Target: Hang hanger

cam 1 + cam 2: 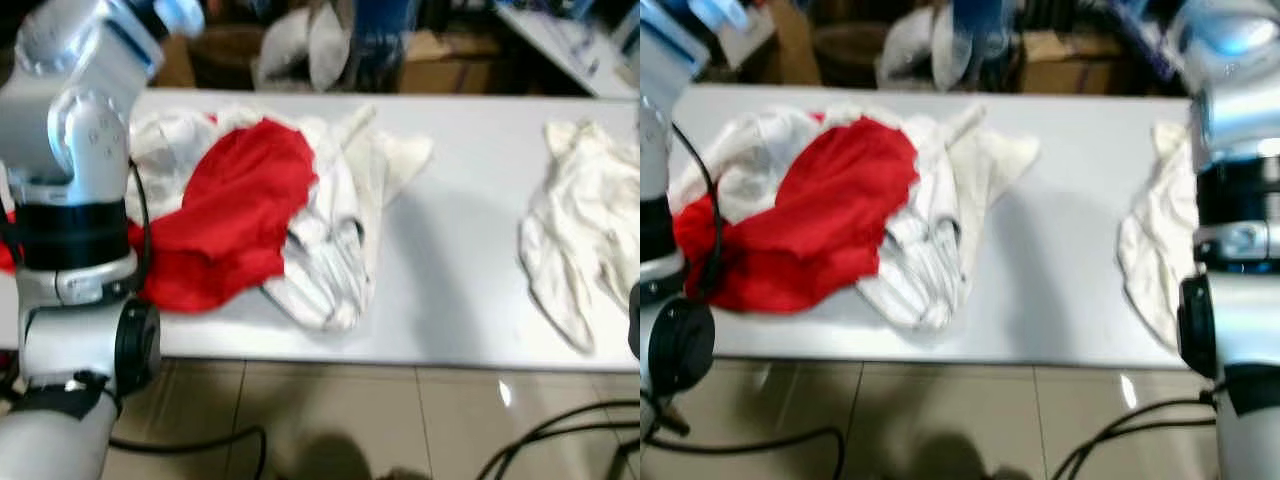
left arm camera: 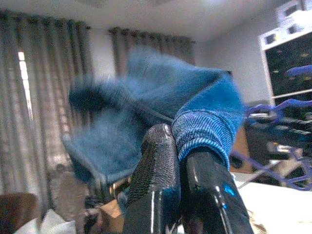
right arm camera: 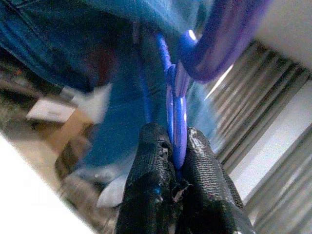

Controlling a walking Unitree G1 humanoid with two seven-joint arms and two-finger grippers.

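Observation:
My right gripper [image 3: 175, 141] is shut on the thin neck of a purple-blue plastic hanger [image 3: 219, 39], whose hook curves above the fingers. A blue garment [image 3: 112, 112] hangs close behind it. My left gripper [image 2: 178, 141] is shut on a ribbed cuff of the blue garment [image 2: 161, 92], which bunches up above the fingers. Both silver arms are raised, the left arm [image 1: 75, 190] and the right arm [image 1: 1240, 200] at the sides of the eye views. A blurred blue shape [image 1: 380, 35] hangs beyond the table's far edge.
A white table [image 1: 460, 250] stands right in front of me. On it lie a red cloth [image 1: 235, 215] over white clothes [image 1: 330, 265] and a separate white garment [image 1: 585, 225]. Cardboard boxes [image 1: 440, 60] sit behind. Black cables [image 1: 560, 430] cross the tiled floor.

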